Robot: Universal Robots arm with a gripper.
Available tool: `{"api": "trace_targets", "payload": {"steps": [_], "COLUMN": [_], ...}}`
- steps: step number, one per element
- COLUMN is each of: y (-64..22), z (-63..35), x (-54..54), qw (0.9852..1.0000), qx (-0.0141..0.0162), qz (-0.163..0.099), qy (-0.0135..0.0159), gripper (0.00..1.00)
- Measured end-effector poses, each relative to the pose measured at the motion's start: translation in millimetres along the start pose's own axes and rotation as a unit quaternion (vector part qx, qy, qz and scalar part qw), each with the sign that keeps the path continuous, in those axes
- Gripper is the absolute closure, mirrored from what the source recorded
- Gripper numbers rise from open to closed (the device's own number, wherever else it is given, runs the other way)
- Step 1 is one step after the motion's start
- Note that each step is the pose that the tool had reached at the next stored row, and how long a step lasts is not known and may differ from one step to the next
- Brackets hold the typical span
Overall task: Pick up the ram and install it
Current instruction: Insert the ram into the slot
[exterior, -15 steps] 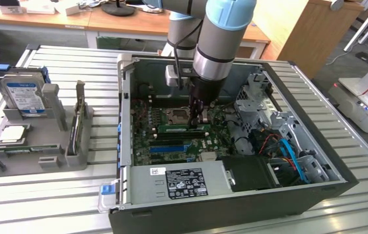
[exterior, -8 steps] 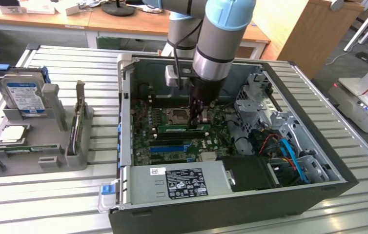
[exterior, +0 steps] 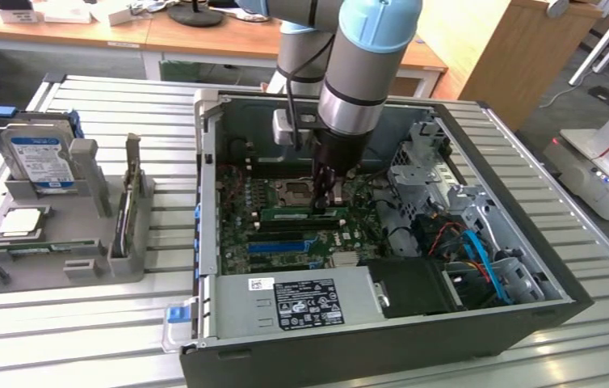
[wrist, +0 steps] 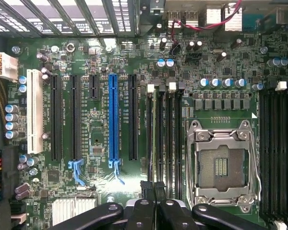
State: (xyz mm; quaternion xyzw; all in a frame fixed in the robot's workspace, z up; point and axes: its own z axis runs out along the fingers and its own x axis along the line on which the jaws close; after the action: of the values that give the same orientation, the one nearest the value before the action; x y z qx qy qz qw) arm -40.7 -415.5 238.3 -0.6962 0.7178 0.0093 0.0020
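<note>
The ram (exterior: 296,214) (wrist: 156,139) is standing on edge among the black memory slots (wrist: 171,139) of the motherboard (wrist: 101,62), just beside the empty CPU socket (wrist: 221,165). The gripper (exterior: 333,204) (wrist: 155,189) is reaching down into the open computer case (exterior: 205,162), its jaws pressed together and pinching the stick's upper edge. A hard drive (exterior: 37,158) is sitting upright in the grey tray (exterior: 24,279) at the exterior view's left.
</note>
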Motion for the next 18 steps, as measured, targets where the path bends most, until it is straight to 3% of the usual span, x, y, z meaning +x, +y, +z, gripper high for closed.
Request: {"api": "trace_targets", "payload": {"steps": [18], "y": [-0.1], "z": [4.9], "x": [0.1], "qw": [1.0], "qx": [0.0], "qz": [0.0], "qy": [0.0001], "gripper": [0.88]}}
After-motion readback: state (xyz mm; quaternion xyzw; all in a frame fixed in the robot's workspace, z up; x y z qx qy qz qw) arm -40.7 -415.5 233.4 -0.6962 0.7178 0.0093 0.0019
